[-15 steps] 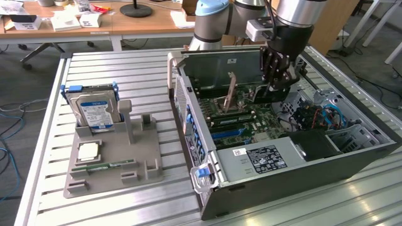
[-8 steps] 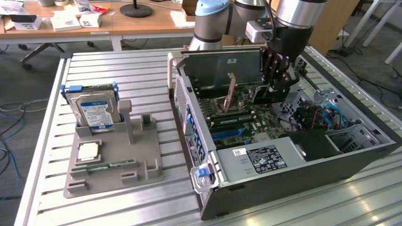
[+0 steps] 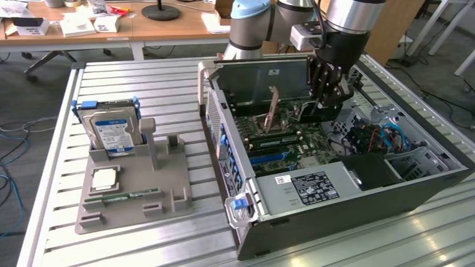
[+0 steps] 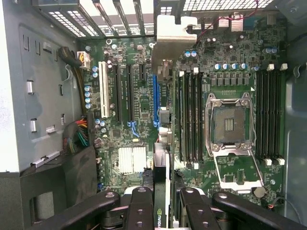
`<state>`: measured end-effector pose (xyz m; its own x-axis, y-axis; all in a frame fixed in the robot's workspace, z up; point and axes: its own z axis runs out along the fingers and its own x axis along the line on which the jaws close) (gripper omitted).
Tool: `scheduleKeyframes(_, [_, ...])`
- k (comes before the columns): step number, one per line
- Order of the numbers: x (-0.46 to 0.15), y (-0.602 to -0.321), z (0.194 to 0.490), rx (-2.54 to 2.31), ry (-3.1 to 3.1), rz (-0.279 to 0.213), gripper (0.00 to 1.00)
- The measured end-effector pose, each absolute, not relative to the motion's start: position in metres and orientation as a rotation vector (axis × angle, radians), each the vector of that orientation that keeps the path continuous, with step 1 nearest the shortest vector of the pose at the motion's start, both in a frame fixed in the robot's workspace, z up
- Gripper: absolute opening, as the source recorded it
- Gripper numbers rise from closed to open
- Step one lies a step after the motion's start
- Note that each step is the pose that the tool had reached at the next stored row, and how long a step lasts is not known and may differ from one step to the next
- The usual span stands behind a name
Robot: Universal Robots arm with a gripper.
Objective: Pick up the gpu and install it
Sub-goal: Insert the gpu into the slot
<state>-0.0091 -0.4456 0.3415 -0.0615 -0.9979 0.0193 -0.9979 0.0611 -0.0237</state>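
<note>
The gpu (image 4: 161, 163) shows edge-on in the wrist view as a thin card with a green logo near my fingers, and its silvery bracket (image 4: 175, 36) points toward the case's rear slots. My gripper (image 4: 163, 199) is shut on it, with one black finger (image 4: 140, 203) on each side. The card hangs over the motherboard (image 4: 134, 124), beside the blue expansion slot (image 4: 155, 98). I cannot tell whether it touches the slot. In the exterior view the gripper (image 3: 324, 107) reaches down into the open computer case (image 3: 356, 206), and the dark card (image 3: 308, 114) sits below its fingers.
A grey fixture (image 3: 133, 189) at the exterior view's left holds a silver hard drive (image 3: 113, 130), a processor chip (image 3: 104, 178) and a green memory stick (image 3: 122, 196). Inside the case are the power supply (image 3: 301, 189), the open processor socket (image 4: 229, 125), the memory slots (image 4: 189, 115) and coloured cables (image 3: 375, 136).
</note>
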Motion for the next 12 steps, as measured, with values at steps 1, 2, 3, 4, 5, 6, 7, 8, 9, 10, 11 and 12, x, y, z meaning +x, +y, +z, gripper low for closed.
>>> scheduleKeyframes(1, [-0.0091, -0.4456, 0.3414, -2.150, 2.287, -0.048, 0.26])
scheduleKeyframes(2, [-0.0091, -0.4456, 0.3406, -2.150, 2.286, -0.048, 0.26])
scheduleKeyframes(3, [-0.0091, -0.4456, 0.3397, -2.150, 2.287, -0.048, 0.26])
scheduleKeyframes(4, [-0.0091, -0.4456, 0.3386, -2.151, 2.287, -0.048, 0.26])
scheduleKeyframes(5, [-0.0091, -0.4456, 0.3373, -2.150, 2.287, -0.048, 0.26])
scheduleKeyframes(6, [-0.0091, -0.4456, 0.3360, -2.150, 2.287, -0.048, 0.26])
scheduleKeyframes(7, [-0.0091, -0.4456, 0.3351, -2.150, 2.287, -0.048, 0.26])
scheduleKeyframes(8, [-0.0091, -0.4456, 0.3347, -2.151, 2.287, -0.048, 0.26])
scheduleKeyframes(9, [-0.0091, -0.4456, 0.3347, -2.151, 2.287, -0.048, 0.26])
scheduleKeyframes(10, [-0.0091, -0.4456, 0.3347, -2.151, 2.287, -0.048, 0.26])
scheduleKeyframes(11, [-0.0091, -0.4456, 0.3347, -2.151, 2.287, -0.048, 0.26])
scheduleKeyframes(12, [-0.0091, -0.4456, 0.3347, -2.151, 2.287, -0.048, 0.26])
